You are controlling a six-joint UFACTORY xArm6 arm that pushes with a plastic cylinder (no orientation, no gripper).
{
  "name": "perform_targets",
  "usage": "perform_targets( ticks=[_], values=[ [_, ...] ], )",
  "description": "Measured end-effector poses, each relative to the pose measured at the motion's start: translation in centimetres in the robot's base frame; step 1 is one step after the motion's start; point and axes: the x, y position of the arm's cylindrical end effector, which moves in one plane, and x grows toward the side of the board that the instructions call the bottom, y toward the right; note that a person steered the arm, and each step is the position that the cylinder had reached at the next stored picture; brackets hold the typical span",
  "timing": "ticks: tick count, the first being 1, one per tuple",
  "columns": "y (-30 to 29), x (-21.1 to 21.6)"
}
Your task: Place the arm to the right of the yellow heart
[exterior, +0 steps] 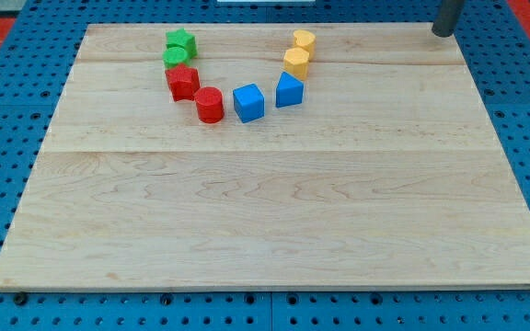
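Note:
The yellow heart (304, 40) sits near the view's top, a little right of centre, at the upper end of the right arm of a U of blocks. A yellow hexagon (296, 62) touches it just below. My tip (443, 34) is at the view's top right, by the board's far right corner. It is far to the right of the yellow heart, at about the same height, and touches no block. Only the lower end of the dark rod shows.
The U continues with a blue triangle (289, 89), blue cube (248, 102), red cylinder (210, 105), red star (183, 81), a green block (174, 57) and green star (181, 40). The wooden board (265, 211) lies on a blue pegboard.

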Motion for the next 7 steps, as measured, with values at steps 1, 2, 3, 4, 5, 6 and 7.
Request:
perform_targets(
  ticks=[1,2,3,4,5,6,7],
  values=[
    [0.0,0.0],
    [0.0,0.1],
    [0.0,0.1],
    [-0.3,-0.2],
    [-3.9,-1.4],
    [-10.2,-1.6],
    [-16.5,-1.9]
  ],
)
